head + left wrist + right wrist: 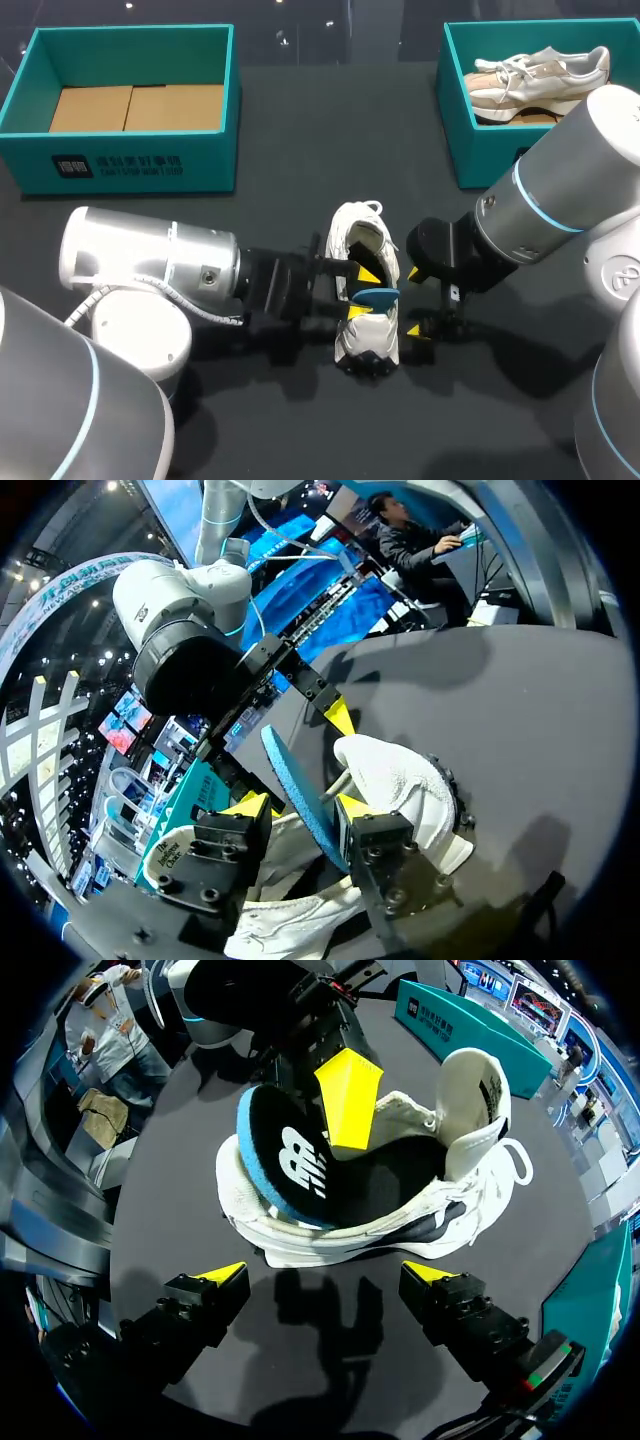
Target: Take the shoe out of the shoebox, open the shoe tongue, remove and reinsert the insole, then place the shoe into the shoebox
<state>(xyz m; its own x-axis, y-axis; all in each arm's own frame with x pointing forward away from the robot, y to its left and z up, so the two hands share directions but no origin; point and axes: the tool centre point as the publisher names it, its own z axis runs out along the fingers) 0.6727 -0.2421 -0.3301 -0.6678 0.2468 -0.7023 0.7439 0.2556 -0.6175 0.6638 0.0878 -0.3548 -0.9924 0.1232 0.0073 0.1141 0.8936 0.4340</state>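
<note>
A white shoe (367, 345) lies on the black table, in the middle, between my two grippers. Its insole (290, 1160), black on top and blue underneath, stands half out of the shoe's heel. My left gripper (362, 292) is over the shoe opening, open, with the insole's blue edge (300, 790) standing between its fingers. The insole leans near one finger and there is a gap to the other. One of its yellow fingertips (348, 1100) shows above the insole's black face. My right gripper (325, 1275) is wide open beside the shoe's sole side (440, 1210), touching nothing.
A teal shoebox (130, 160) at the back left holds only a cardboard floor. A second teal box (460, 120) at the back right holds another pale shoe (540, 80). My right arm's body partly covers that box.
</note>
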